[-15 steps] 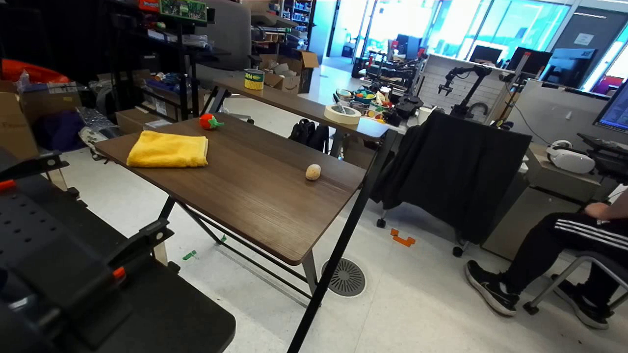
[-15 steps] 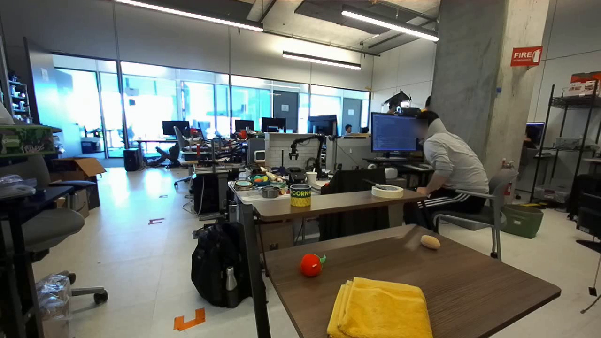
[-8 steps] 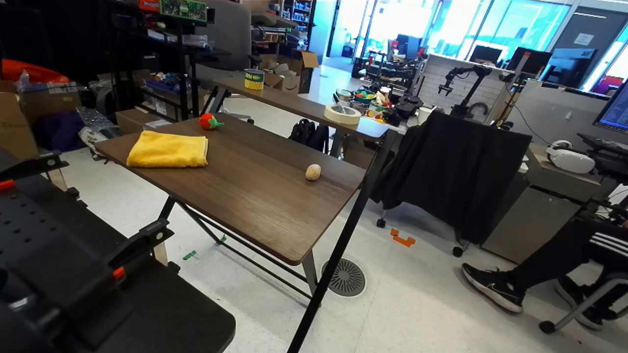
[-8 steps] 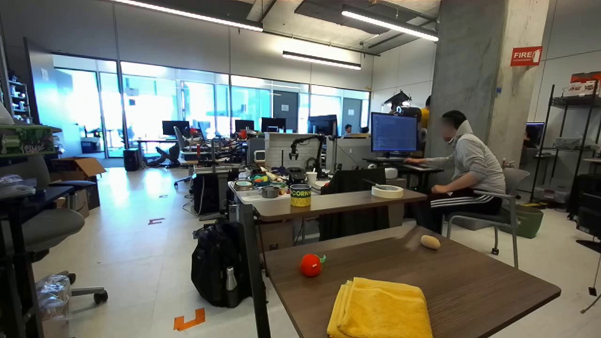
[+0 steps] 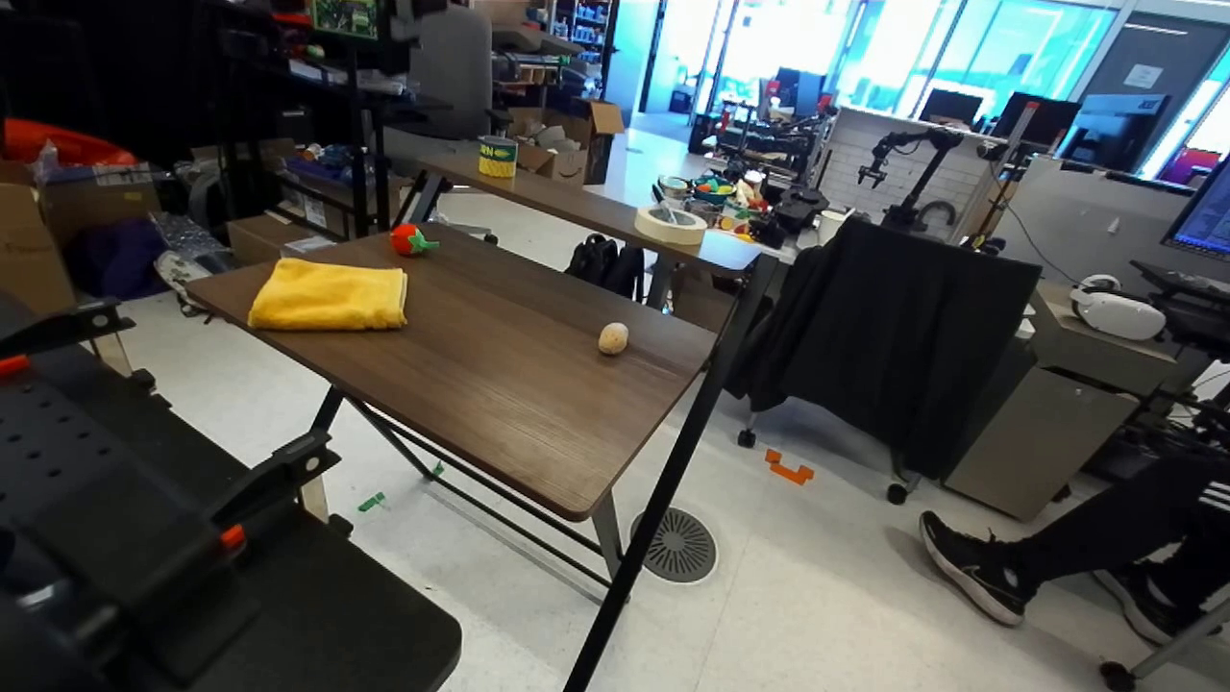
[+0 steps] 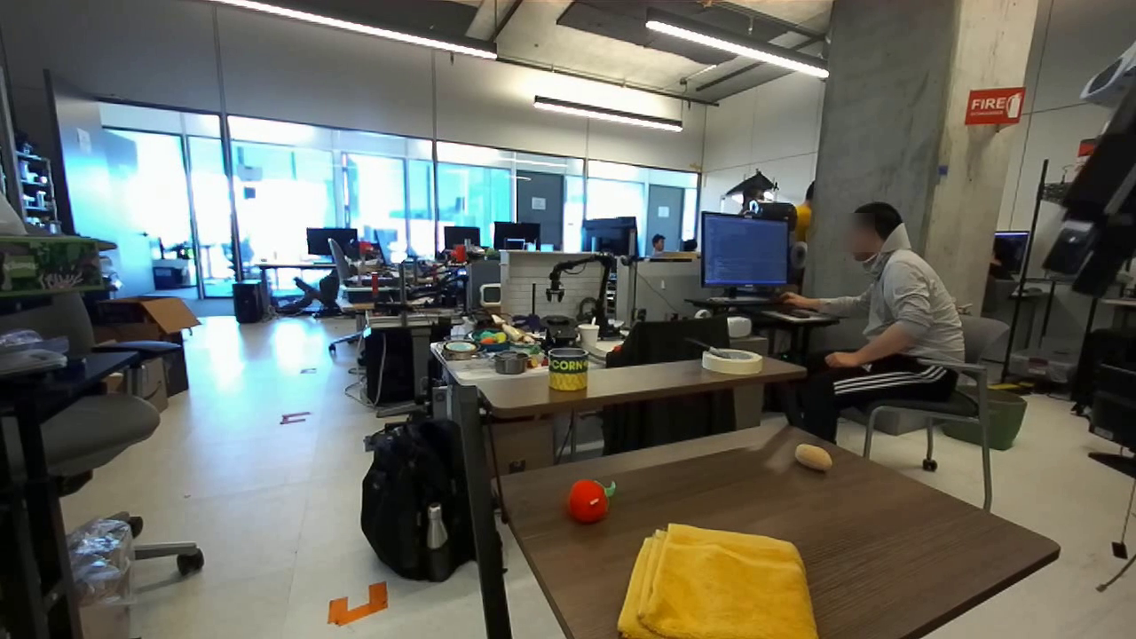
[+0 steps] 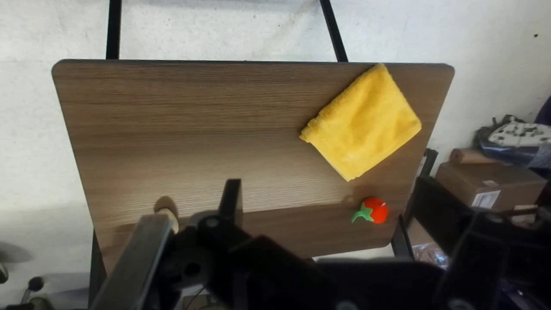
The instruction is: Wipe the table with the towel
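The yellow towel lies folded on the dark brown desk, near one short end of the desk and close to its long edge opposite the raised shelf; in the wrist view one corner of the cloth reaches that edge. The tool shows in the wrist view with its jaws standing wide apart, the desk visible between them, and it is apart from the towel. A round red-orange item with a green top rests on the desk toward the towel's end, on the shelf side. A small beige oval object sits toward the desk's opposite end, also on the shelf side; in the wrist view the tool partly hides it. On the desk's shelf, a can marked CORN stands upright toward the towel's end, and a cream tape roll lies flat near the other end, a dark pen leaning in its ring. Past the shelf side of the desk, a black backpack stands on the floor. Beyond the desk's end nearer the beige object, a person in a grey top sits facing a monitor.
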Action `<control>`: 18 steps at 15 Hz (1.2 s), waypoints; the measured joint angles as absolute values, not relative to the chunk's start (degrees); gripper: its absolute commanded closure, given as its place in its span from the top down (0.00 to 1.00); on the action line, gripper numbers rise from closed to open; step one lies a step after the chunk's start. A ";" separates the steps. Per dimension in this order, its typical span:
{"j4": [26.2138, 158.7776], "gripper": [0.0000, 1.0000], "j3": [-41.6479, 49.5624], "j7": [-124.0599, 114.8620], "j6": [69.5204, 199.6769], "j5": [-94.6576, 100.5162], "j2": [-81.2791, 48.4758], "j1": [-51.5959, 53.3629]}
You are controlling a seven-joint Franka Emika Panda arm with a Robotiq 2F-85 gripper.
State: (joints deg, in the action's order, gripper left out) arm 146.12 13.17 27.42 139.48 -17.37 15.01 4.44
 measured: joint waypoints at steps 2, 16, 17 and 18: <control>146.70 1.00 9.39 24.03 147.05 -17.82 8.78 5.94; 142.69 1.00 3.01 13.39 160.13 -20.48 -3.95 5.05; 141.30 1.00 1.99 10.01 161.63 -19.48 -6.57 5.08; 139.56 1.00 1.06 5.95 163.19 -17.87 -9.77 5.23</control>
